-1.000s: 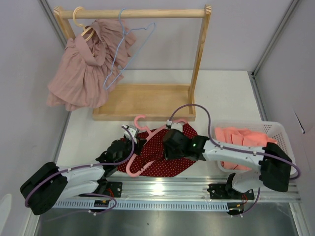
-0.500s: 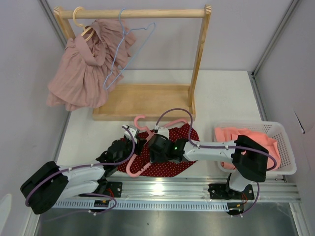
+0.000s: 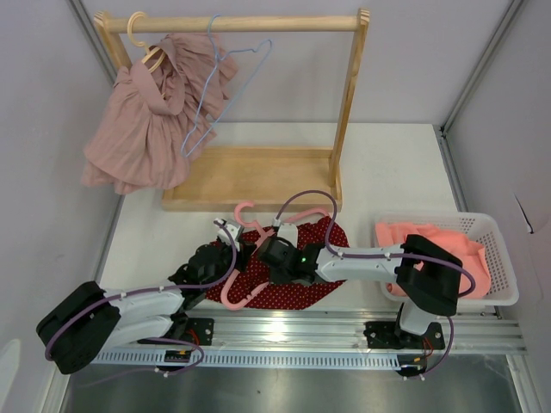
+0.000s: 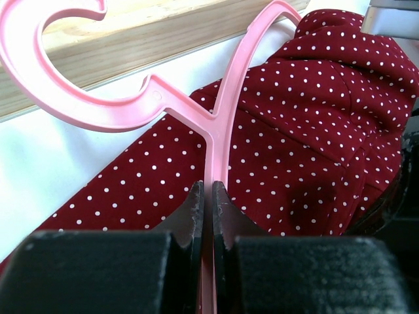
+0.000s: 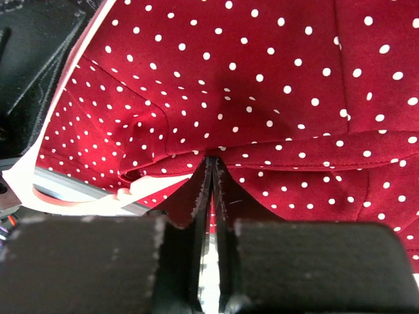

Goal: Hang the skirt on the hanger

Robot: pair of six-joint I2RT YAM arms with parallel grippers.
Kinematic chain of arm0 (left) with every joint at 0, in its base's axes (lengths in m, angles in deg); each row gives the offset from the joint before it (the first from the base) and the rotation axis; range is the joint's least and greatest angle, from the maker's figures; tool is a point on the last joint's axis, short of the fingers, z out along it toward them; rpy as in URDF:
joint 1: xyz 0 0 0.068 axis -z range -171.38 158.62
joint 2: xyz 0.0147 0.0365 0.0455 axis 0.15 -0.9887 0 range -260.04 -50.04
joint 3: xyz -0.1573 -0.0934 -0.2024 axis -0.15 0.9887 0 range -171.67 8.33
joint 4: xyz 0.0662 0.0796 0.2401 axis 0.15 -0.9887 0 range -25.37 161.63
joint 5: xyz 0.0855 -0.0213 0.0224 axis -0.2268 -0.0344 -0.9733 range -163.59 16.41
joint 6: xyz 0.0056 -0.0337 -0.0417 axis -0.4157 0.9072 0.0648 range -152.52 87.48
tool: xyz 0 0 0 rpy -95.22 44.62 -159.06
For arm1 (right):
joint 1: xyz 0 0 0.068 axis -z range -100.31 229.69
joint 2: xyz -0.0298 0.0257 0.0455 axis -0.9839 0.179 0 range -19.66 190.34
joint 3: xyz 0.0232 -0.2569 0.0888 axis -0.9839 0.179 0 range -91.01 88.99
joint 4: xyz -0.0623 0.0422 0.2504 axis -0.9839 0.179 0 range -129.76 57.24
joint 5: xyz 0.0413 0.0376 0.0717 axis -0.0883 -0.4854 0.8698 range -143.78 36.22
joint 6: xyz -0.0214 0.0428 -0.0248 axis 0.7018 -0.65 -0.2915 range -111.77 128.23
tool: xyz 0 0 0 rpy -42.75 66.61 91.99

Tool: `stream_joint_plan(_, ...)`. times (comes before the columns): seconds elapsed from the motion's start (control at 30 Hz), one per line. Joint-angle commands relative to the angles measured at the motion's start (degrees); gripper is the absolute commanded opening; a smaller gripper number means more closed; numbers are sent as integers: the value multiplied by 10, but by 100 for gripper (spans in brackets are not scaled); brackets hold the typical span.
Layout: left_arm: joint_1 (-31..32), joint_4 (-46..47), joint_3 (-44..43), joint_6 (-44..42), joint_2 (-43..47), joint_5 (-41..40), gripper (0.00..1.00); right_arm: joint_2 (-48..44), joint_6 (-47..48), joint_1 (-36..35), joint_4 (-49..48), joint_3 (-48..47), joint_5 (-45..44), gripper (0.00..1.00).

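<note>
At the tips of the left gripper [image 4: 206, 190]: jaws clenched on the pink hanger [image 4: 213, 131], biting one shoulder arm just below the neck. Opposite, at the right gripper [image 5: 211, 163]: jaws pinched shut on a raised fold of the skirt [image 5: 294, 78], close to a stitched edge. Cannot tell whether through one layer or two.

Under both claws, dark red cloth with white dots, spread on the white table [image 3: 396, 163] near its front edge, between the two arm bases. On top of its left part, the hanger, hook turned toward the wooden rack [image 3: 250, 176]. Just beside the skirt on the right, a white basket [image 3: 506, 271] with coral cloth inside. On the rack's rail, far left, a pink garment [image 3: 138, 138] hung up.

By the look of it, light and limp, with no stiffness at all. Likely to sag, bunch and slip off a smooth plastic shoulder unless kept taut. Not fragile, and hard to damage with these pads, yet easy to lose if pinched through a single layer. Best taken at the waistband or a doubled hem, thicker there and giving the pads more to bite. Better to avoid the loose middle, apt only to tent upward.

As for the hanger: rigid, light, probably slick. Best held near the neck, as here, to resist twisting under the drag of cloth drawn over a shoulder.
</note>
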Motion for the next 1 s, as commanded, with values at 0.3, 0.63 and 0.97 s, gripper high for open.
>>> stream_joint_plan(0.3, 0, 19, -13, -16, -6, -29, 0, -82, -10, -2, 24, -7, -40, 0)
stream_joint_plan(0.63, 0, 16, -14, -16, -2, -27, 0, -68, -51, -17, 11, 16, -31, 63)
stream_joint_plan(0.97, 0, 19, -13, -16, -2, -24, 0, -109, -143, -9, -140, 136, -48, 64)
